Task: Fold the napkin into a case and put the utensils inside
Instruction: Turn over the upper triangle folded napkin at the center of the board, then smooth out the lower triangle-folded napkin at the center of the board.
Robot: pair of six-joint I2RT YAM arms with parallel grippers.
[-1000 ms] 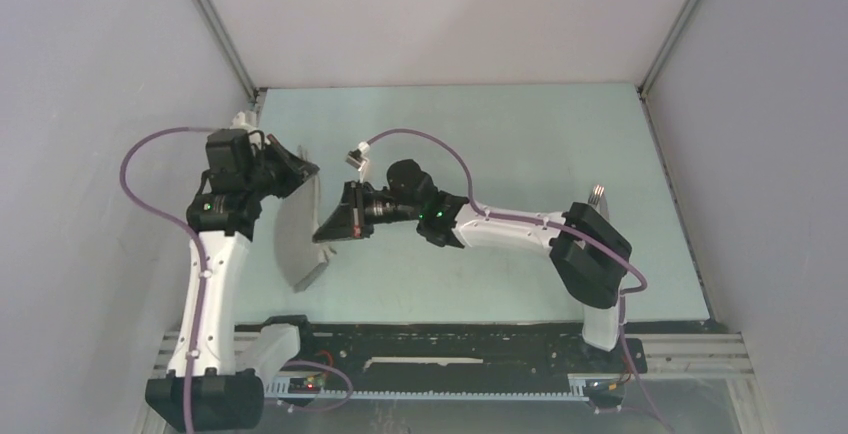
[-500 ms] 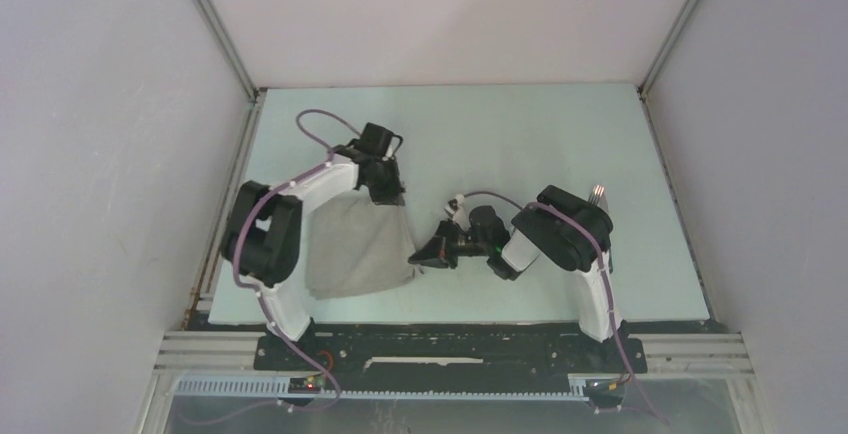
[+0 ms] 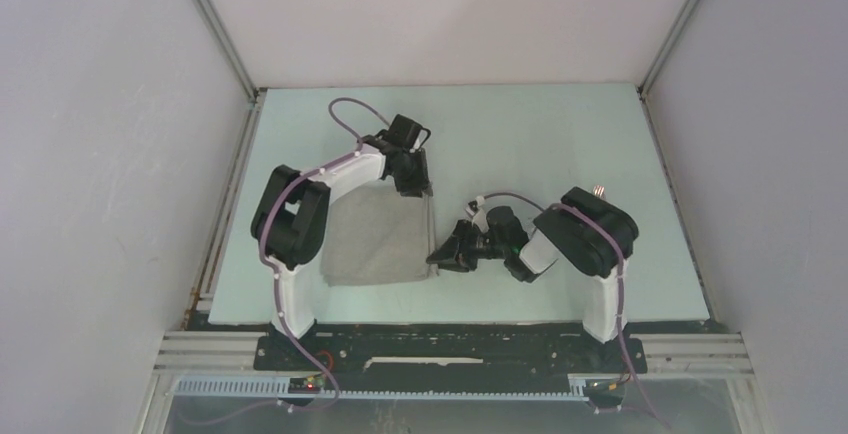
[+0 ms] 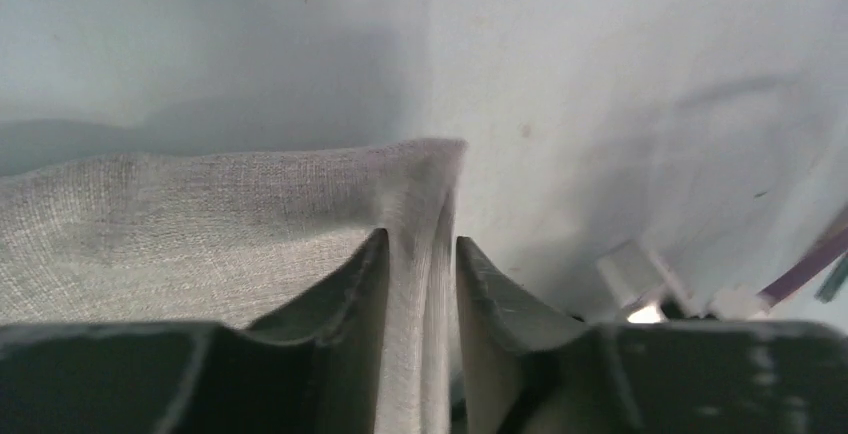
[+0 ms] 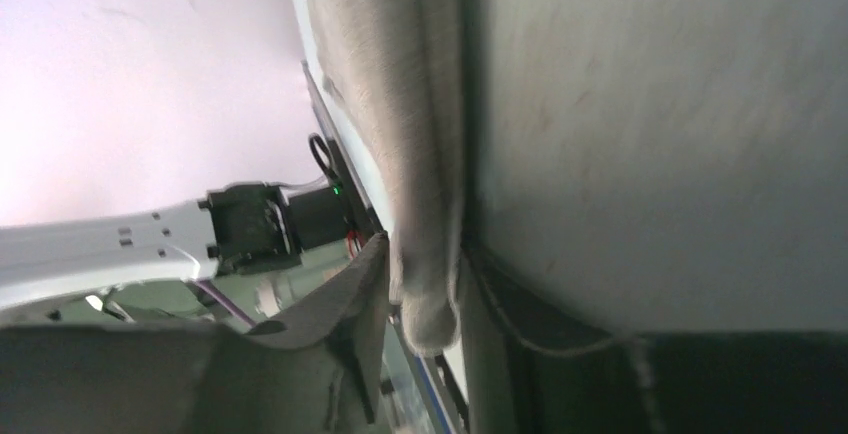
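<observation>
While a second ago the napkin (image 3: 375,239) hung in the air between the two arms, the top view now shows it lying flat on the table (image 3: 540,124), a broad rectangle to the left of both grippers. The left gripper (image 3: 425,189) sits at its far right corner and the right gripper (image 3: 440,257) at its near right corner, with the right hem a little raised between them. I judge that one fold is laid down, but the cloth is too wide to be the case. The utensils (image 3: 598,190), only silver tines showing beyond the right arm, lie well apart from it. From the left wrist, the fingers (image 4: 350,294) stand slightly parted with a ridge of cloth between them; whether they press it I cannot tell. From the right wrist, blurred, the fingers (image 5: 350,294) stand likewise around a doubled hem, equally unclear. The table is pale green and matte; plain pale walls (image 3: 450,14) enclose it.
</observation>
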